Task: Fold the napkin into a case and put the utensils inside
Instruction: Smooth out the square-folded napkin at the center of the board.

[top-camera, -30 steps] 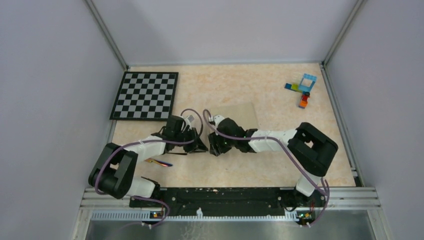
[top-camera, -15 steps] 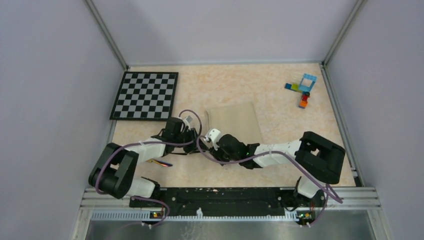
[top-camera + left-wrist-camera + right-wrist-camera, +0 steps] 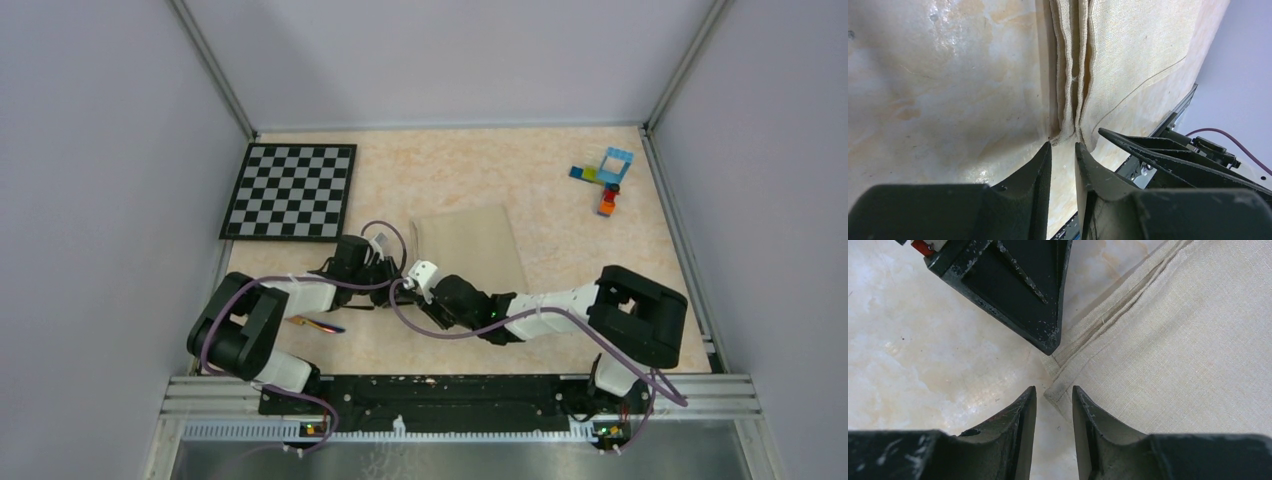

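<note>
The cream-beige napkin [image 3: 468, 245] lies folded flat in several layers at the table's middle. Its near-left corner shows in the left wrist view [image 3: 1128, 55] and the right wrist view [image 3: 1173, 340]. My left gripper [image 3: 396, 286] [image 3: 1064, 145] is low over the table, jaws a little apart, tips right at that corner with only table between them. My right gripper [image 3: 418, 292] [image 3: 1054, 390] faces it, jaws a little apart with the corner's tip lying between the fingertips. A slim rainbow-tinted utensil [image 3: 316, 325] peeks out under my left arm. No tapered case shows.
A black-and-white chequered board [image 3: 291, 190] lies at the back left. Small coloured toy bricks [image 3: 606, 178] sit at the back right. Grey walls enclose the table on three sides. My left finger [image 3: 1018, 290] is very close to my right gripper.
My right arm has drawn back toward the near edge, uncovering the napkin, and its gripper has stayed by the napkin's near-left corner. My left gripper stayed by that corner.
</note>
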`<state>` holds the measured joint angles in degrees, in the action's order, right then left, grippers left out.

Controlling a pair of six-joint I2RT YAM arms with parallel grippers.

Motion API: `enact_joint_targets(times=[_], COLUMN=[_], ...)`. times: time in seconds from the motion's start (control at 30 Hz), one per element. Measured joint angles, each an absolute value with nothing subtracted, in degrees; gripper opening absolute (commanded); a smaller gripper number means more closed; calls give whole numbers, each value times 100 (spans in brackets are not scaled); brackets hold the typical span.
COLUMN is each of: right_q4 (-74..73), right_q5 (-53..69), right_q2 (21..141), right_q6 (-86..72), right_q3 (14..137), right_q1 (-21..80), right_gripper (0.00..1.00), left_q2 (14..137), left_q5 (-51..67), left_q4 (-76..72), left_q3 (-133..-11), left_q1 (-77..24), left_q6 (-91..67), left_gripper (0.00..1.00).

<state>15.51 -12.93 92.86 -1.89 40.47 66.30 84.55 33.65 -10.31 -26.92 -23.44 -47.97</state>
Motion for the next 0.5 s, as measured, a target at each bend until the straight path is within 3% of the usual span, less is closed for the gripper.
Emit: enact_joint_targets(times=[0.23,0.5], right_q4=[1682,1809], right_q5=[-1446,-1778], right_q2=[9443,9607], right_q6=[-189,-211], right_q3=[4045,3997], right_q1=[6676,6722], right_gripper=[30,9], left_q2=[8503,8641], left_q5=[3385,3430], left_q4=[-1146,-1264], left_q3=[-2648,-2593], left_q1=[-2359,-2368], left_q6=[-4814,-4834], left_gripper=[28,27])
